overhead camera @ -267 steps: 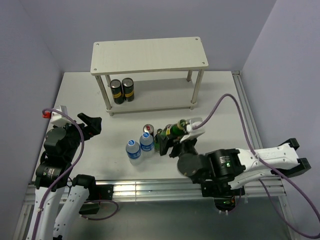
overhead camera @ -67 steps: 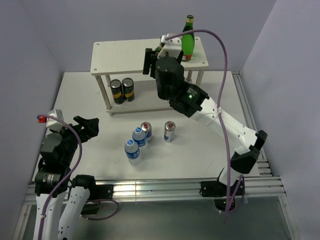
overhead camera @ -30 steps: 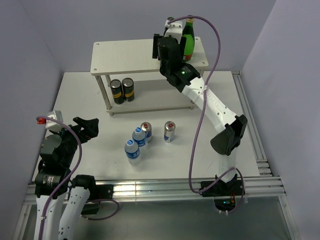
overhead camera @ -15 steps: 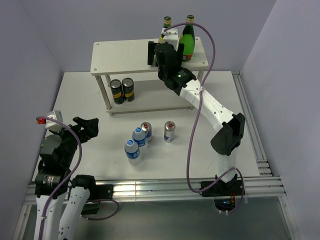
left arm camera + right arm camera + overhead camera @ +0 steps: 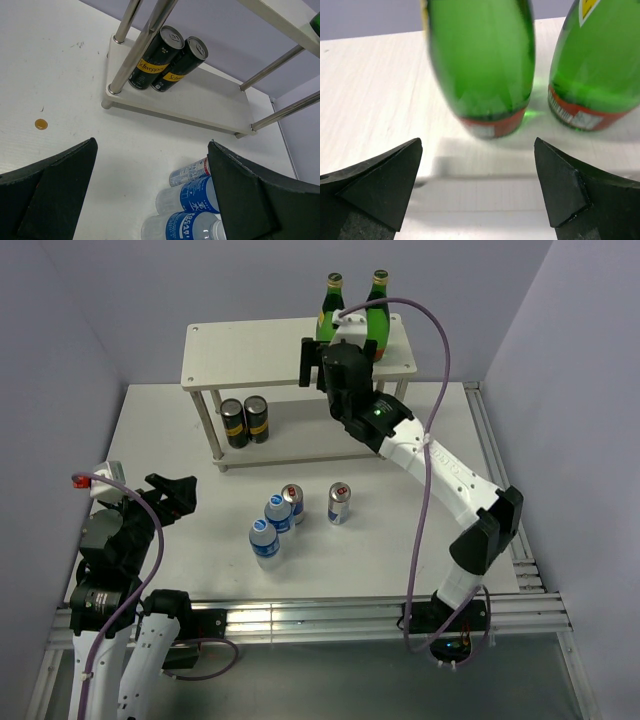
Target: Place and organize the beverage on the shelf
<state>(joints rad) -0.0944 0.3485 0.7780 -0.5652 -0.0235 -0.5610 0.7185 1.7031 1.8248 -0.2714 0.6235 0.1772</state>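
Right gripper (image 5: pixel 477 165) wide open, empty, facing green bottles (image 5: pixel 480 65) on shelf (image 5: pixel 370 90): best withdrawn straight back, touching neither.

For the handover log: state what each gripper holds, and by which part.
Nothing is held: right gripper open, short of the green bottles on the shelf; left gripper open, empty.

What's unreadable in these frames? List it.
Right wrist: left green bottle is blurred; it and the right green bottle lose necks and most of their labels to the top edge.
Left wrist: water bottles cropped by the bottom edge; brown speck too small to identify.
Top external: the shelf top board hides at most the back of its lower tier.
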